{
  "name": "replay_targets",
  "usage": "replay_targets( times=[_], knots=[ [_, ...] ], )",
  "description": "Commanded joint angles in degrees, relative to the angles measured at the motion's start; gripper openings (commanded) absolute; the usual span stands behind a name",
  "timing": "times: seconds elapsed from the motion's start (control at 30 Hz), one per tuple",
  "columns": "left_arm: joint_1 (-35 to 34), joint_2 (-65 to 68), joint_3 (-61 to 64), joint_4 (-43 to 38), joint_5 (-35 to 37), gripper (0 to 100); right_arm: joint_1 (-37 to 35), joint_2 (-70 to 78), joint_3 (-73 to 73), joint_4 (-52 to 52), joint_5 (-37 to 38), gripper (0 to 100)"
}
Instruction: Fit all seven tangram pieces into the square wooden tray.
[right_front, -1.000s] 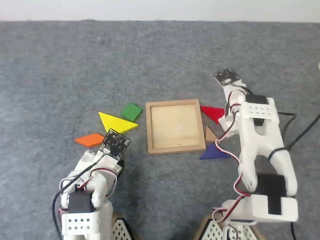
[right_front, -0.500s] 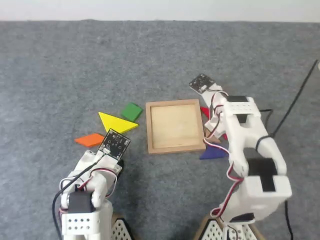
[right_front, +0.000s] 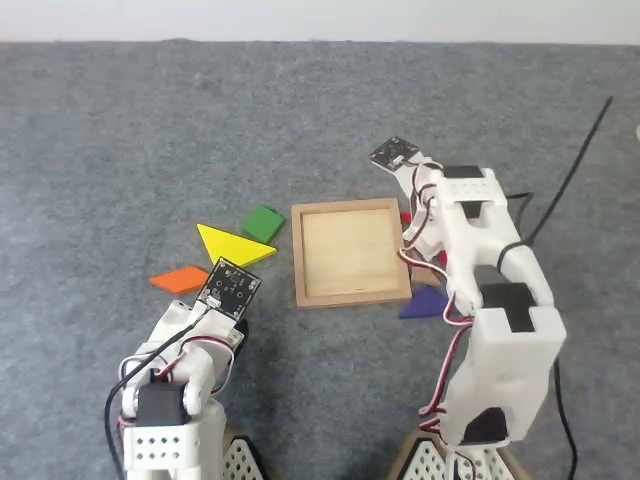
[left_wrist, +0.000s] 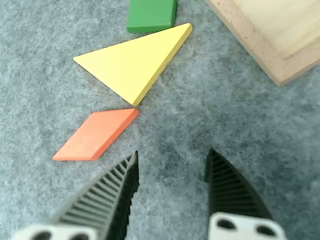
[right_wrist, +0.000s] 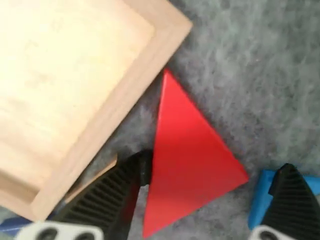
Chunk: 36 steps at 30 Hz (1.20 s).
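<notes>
**Right tool** (right_wrist: 207, 185), jaws spread wide, straddles the red triangle (right_wrist: 192, 145). The triangle lies flat on the grey bench (right_front: 150, 120), just beside the wooden tray (right_wrist: 127, 97), which holds no piece yet. **Left tool** (left_wrist: 172, 175), likewise open, hangs over bare bench near the orange parallelogram (left_wrist: 95, 136) and the yellow triangle (left_wrist: 132, 62). **Hazard:** one right finger stands close against the tray wall, over what may be a tan piece (right_wrist: 95, 177). Closing there could wedge the finger, nudge the tray, or squeeze the thin triangle out along its sloping edges.
</notes>
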Motion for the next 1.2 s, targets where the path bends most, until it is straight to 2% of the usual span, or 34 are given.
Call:
replay_targets(
  times=[0.0, 0.23, 0.43, 0.73, 1.0, 1.17],
  knots=[
    [0.00, -0.35, -0.31, 0.26, 0.35, 21, -1.01, 0.04, -1.41, 4.09, 0.18, 37.5],
    [0.00, -0.35, -0.31, 0.26, 0.35, 21, -1.36, 0.48, -1.41, 7.52, -1.85, 37.5],
    [0.00, -0.35, -0.31, 0.26, 0.35, 21, -2.07, 0.13, -1.58, 2.86, -2.29, 37.5],
    [0.00, -0.35, -0.31, 0.26, 0.35, 21, -4.62, 0.22, -1.58, 1.27, -2.20, 36.7],
    [0.00, -0.35, -0.31, 0.26, 0.35, 21, -4.18, 0.40, -1.49, 3.91, -2.29, 11.8],
    [0.00, -0.35, -0.31, 0.26, 0.35, 21, -4.18, 0.22, -1.41, 3.82, -2.29, 4.4]
  ],
)
